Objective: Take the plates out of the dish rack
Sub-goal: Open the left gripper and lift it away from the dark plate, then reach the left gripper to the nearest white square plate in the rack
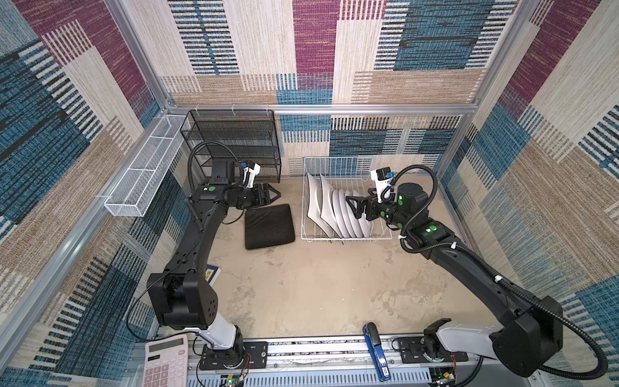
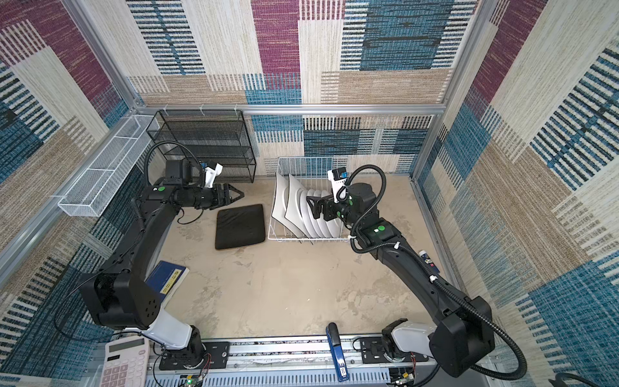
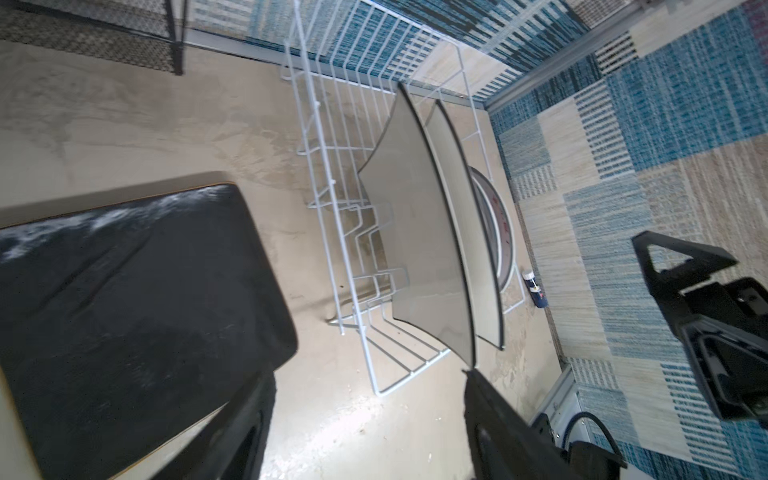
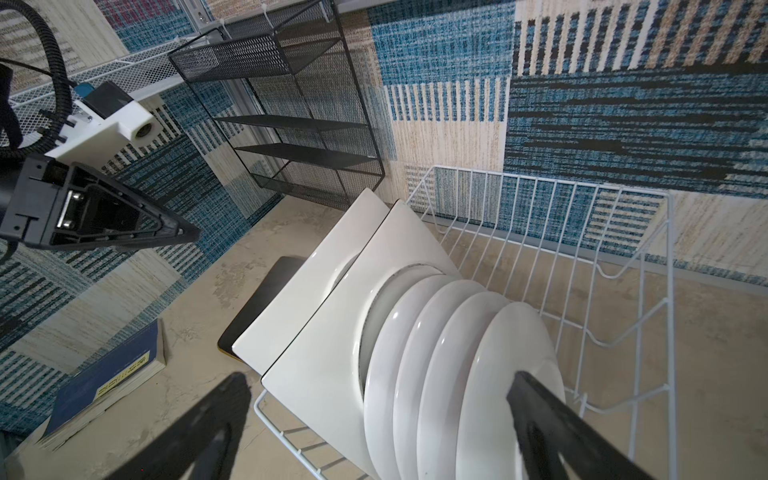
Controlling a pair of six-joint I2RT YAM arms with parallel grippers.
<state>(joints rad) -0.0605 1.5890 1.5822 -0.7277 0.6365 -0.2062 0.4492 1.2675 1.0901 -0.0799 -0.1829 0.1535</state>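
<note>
The white wire dish rack (image 1: 345, 238) (image 2: 301, 239) stands at the back right of the table. Two square white plates (image 1: 315, 197) (image 4: 328, 361) with black edges lean at its left end, and several round white plates (image 1: 351, 217) (image 4: 490, 374) follow them. My right gripper (image 1: 355, 206) (image 4: 382, 415) hovers open over the round plates, holding nothing. A square black pad (image 1: 269, 226) (image 3: 124, 299) lies flat on the table, left of the rack. My left gripper (image 1: 268, 196) (image 3: 370, 415) is open and empty well above that pad's far edge.
A black mesh shelf (image 1: 234, 140) stands at the back left, with a long white mesh basket (image 1: 144, 177) along the left wall. A blue book (image 2: 167, 279) lies under the left arm. A calculator (image 1: 165, 363) and a blue stapler (image 1: 376, 351) sit at the front edge.
</note>
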